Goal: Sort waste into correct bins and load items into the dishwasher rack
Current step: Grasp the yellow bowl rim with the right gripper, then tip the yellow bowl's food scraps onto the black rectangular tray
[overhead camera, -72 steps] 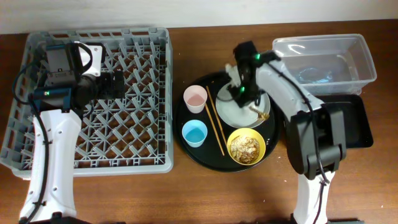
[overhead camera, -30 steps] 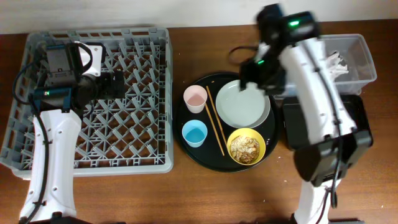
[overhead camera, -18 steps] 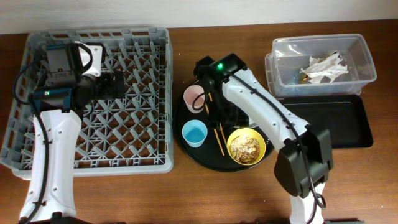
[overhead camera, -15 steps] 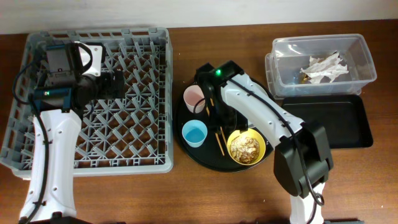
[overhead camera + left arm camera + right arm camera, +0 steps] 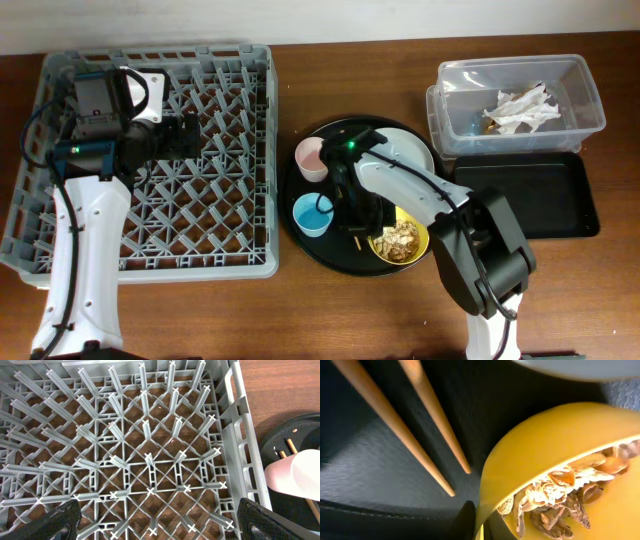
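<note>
**A:** How is the right arm posed?

**B:** It is bent low over the round black tray (image 5: 320,250). The right gripper (image 5: 366,220) is held at the left rim of the yellow bowl (image 5: 405,240). One dark finger (image 5: 466,521) is seen just outside the bowl wall. The other finger is on the inner side, and the rim is pinched.

**A:** And the left arm?

**B:** It is stretched over the far part of the dishwasher rack (image 5: 150,265). The left gripper (image 5: 165,520) is held above the pegs with its fingers spread wide, and nothing is caught between them.

**A:** What is noted about materials?

**B:** The bowl is smooth and glossy and is filled with brownish, flaky food scraps (image 5: 560,495). The chopsticks (image 5: 415,420) are made of thin tapered wood, and their tips are laid on the matte tray just beside the bowl. The rack is made of grey plastic, with a grid of upright pegs. Crumpled white napkins (image 5: 520,105) are seen in the clear tub (image 5: 590,110), and the shallow black tray (image 5: 540,200) is placed on its near side.

**A:** How much room is found around the bowl?

**B:** Little. The bowl is set at the near edge of the round tray, with the plate (image 5: 415,150) just beyond it. The blue cup (image 5: 312,213) and the pink cup (image 5: 312,158) are placed to the left, close to the arm. Open wooden table (image 5: 350,310) is seen on the near side.
</note>
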`<control>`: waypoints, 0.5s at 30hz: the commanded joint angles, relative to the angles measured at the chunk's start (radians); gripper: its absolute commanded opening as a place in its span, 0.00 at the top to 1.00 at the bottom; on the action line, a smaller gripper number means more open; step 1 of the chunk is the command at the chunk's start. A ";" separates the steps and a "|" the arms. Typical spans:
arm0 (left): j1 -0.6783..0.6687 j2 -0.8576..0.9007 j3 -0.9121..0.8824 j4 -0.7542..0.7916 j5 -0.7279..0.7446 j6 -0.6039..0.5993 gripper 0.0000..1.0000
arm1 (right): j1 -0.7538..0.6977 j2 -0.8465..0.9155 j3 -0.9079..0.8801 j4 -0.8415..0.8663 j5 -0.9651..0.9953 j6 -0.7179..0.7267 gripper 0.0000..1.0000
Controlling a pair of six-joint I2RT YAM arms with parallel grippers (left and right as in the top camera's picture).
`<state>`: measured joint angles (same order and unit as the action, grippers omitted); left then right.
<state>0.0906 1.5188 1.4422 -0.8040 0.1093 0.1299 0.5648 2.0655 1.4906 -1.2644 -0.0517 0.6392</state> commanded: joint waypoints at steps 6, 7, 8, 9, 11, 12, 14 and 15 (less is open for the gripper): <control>-0.003 0.003 0.014 0.002 0.014 -0.008 0.01 | -0.006 -0.025 -0.010 -0.002 -0.002 -0.043 0.96; -0.003 0.003 0.014 0.002 0.014 -0.008 0.01 | -0.018 -0.051 0.009 -0.016 -0.005 -0.093 0.96; -0.003 0.003 0.014 0.002 0.014 -0.008 0.01 | -0.033 -0.090 0.035 -0.039 -0.005 -0.124 0.96; -0.003 0.003 0.014 0.002 0.014 -0.008 0.01 | -0.048 -0.130 0.055 -0.052 -0.009 -0.149 0.96; -0.003 0.003 0.014 0.002 0.014 -0.008 0.01 | -0.088 -0.213 0.094 -0.080 -0.010 -0.182 0.96; -0.003 0.003 0.014 0.002 0.014 -0.008 0.01 | -0.114 -0.261 0.115 -0.094 -0.017 -0.205 0.96; -0.003 0.003 0.014 0.002 0.014 -0.008 0.01 | -0.202 -0.401 0.136 -0.109 -0.061 -0.254 0.96; -0.003 0.003 0.014 0.002 0.014 -0.008 0.01 | -0.257 -0.464 0.136 -0.112 -0.104 -0.313 0.96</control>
<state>0.0906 1.5188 1.4422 -0.8032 0.1093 0.1299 0.3950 1.7294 1.6028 -1.3651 -0.0921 0.4328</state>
